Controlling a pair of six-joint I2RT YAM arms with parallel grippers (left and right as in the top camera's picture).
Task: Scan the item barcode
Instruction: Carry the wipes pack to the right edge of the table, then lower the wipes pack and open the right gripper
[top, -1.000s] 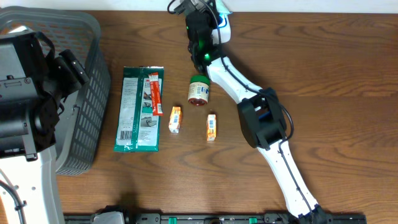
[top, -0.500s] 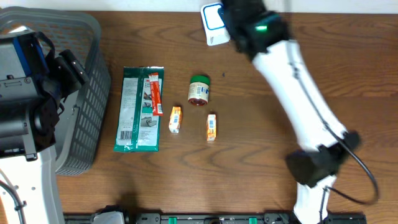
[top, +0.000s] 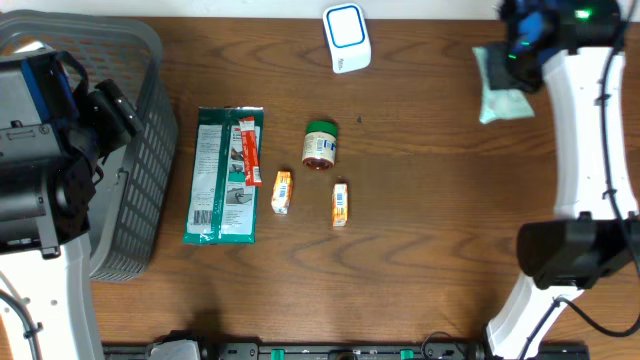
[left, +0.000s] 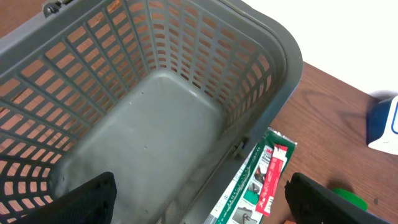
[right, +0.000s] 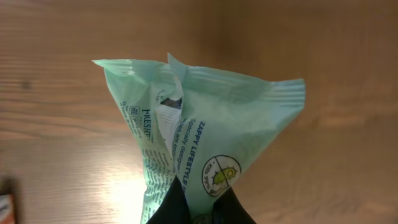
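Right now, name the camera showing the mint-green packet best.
Right wrist: the mint-green packet fills the frame, print readable, pinched by the right claw. Overhead shows it small, partly hidden by that claw. Left wrist misses it.

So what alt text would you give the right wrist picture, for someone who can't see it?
A pale green plastic packet, crumpled and printed with small text, fills the frame, pinched at its lower end by the dark right gripper. Behind it lies a blurred brown wooden table.
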